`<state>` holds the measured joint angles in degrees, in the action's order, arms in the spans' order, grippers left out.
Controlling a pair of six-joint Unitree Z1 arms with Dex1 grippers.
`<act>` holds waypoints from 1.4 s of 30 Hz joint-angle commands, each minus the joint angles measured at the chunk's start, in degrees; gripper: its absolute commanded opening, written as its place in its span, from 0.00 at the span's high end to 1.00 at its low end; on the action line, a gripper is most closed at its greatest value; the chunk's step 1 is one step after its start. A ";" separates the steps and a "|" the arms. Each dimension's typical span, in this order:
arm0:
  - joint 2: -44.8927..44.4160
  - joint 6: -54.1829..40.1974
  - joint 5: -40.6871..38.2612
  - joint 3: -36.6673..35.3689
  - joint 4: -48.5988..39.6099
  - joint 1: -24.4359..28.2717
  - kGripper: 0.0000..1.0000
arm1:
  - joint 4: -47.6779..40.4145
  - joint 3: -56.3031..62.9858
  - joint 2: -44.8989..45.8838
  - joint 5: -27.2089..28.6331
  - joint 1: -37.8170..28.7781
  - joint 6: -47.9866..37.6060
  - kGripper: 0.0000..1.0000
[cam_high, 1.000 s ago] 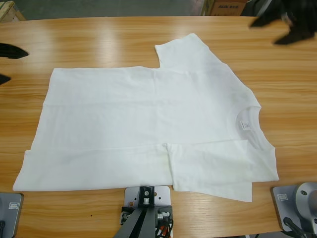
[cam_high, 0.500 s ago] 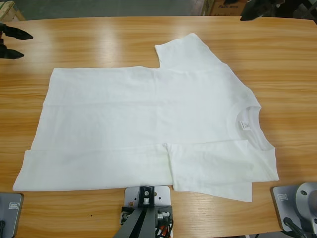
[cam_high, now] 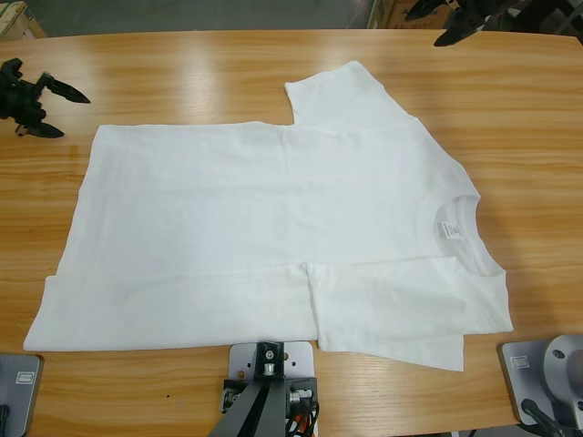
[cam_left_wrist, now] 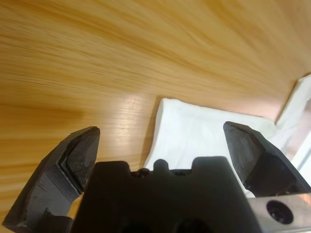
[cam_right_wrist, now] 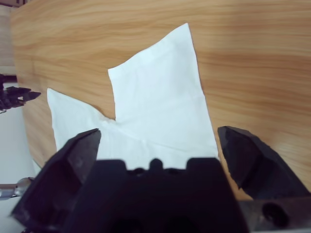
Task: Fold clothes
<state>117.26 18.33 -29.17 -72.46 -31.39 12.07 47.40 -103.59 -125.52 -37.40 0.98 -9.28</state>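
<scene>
Bench (cam_high: 182,73): long wooden top, bare beyond the cloth.

T-shirt (cam_high: 264,228): white, spread flat across the middle of the bench, long axis running left–right in the high view, hem at the left, neck with its white label (cam_high: 450,229) at the right. Near long edge already turned in over the body, near sleeve folded with it. Far sleeve (cam_high: 342,96) not yet folded; it sticks out flat toward the far edge.

Left end effector (cam_high: 50,107): off the cloth at the far-left edge, jaws spread wide, nothing between them. Its wrist view looks down on a corner of white fabric (cam_left_wrist: 194,131), so the hem's far corner lies just ahead of it.

Right end effector (cam_high: 455,20): at the top right, above the bench near its far edge, jaws wide and empty. Its wrist view looks straight along the far sleeve (cam_right_wrist: 160,97).

Judgement: the far long edge is the next fold. The right arm is nearer the sleeve and shoulder end, the left nearer the hem corner; both would pull toward the near side, across the shirt's long axis.
</scene>
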 commanded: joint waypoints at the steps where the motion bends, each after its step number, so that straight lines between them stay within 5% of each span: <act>1: 7.35 -0.93 0.44 -2.16 -0.91 -2.81 0.00 | 0.68 -1.11 -5.18 -0.83 1.00 1.33 0.02; 25: 9.04 -0.93 3.80 -4.45 -4.26 -10.12 0.02 | 0.77 -2.23 -6.72 -1.27 2.45 2.60 0.02; 30: 8.60 -1.10 4.91 -6.03 -6.95 -9.75 0.41 | 0.86 -2.23 -6.67 -1.27 2.71 2.68 0.02; 38: 9.76 -1.05 5.10 -6.82 -7.64 -9.70 0.69 | 0.89 -2.23 -6.67 -1.45 3.06 2.77 0.03; 40: 10.04 -1.01 5.17 -7.07 -7.64 -9.70 0.91 | 0.98 -2.23 -6.67 -1.50 3.15 2.91 0.03; 42: 10.22 -1.07 5.17 -7.09 -7.64 -9.70 1.00 | 1.03 -2.23 -6.67 -1.54 3.15 2.95 0.03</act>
<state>122.70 18.26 -24.97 -79.59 -38.33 2.63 47.68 -106.05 -128.69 -37.87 3.14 -7.23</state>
